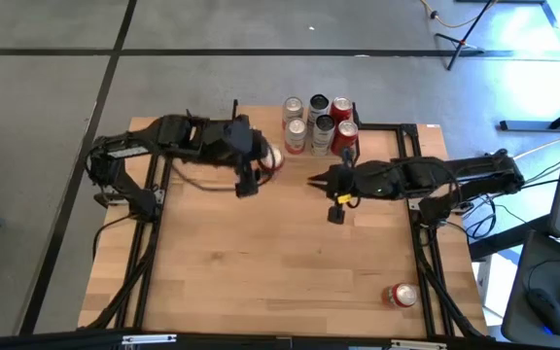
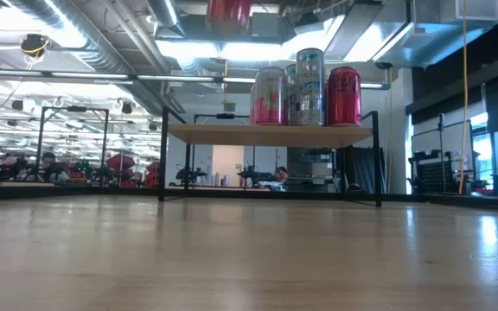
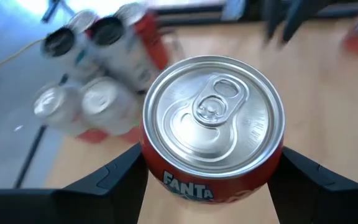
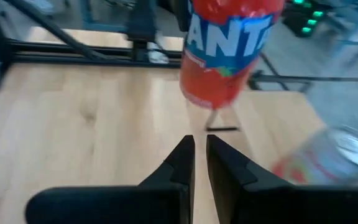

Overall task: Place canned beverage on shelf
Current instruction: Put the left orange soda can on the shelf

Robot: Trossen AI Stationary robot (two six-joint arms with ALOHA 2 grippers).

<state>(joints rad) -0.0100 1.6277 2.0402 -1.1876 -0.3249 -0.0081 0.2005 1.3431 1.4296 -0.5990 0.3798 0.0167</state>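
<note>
My left gripper [image 1: 265, 160] is shut on an orange-red Fanta can [image 3: 213, 127], held in the air in front of the shelf's left part; the can's lower end shows at the top of the low view [image 2: 229, 10]. The shelf [image 2: 271, 134], a light plank on thin black legs, stands at the table's far edge and carries several upright cans [image 1: 316, 122]. My right gripper [image 1: 314, 178] is shut and empty, in front of the shelf and right of the held can, which shows ahead of it in the right wrist view [image 4: 232, 43]. My left gripper pinches the Fanta can's side wall [image 3: 166, 177] between its two fingers [image 3: 114, 177], one on each side, just below the top rim. The fingers come slanting down from the table's left. The can stands upright, its tab end up, lifted clear of the table.
Another red can [image 1: 402, 295] stands upright near the table's front right corner. The black frame rails [image 1: 406, 126] run along the table's edges. The wooden tabletop [image 1: 261, 262] lies bare in the middle and near part.
</note>
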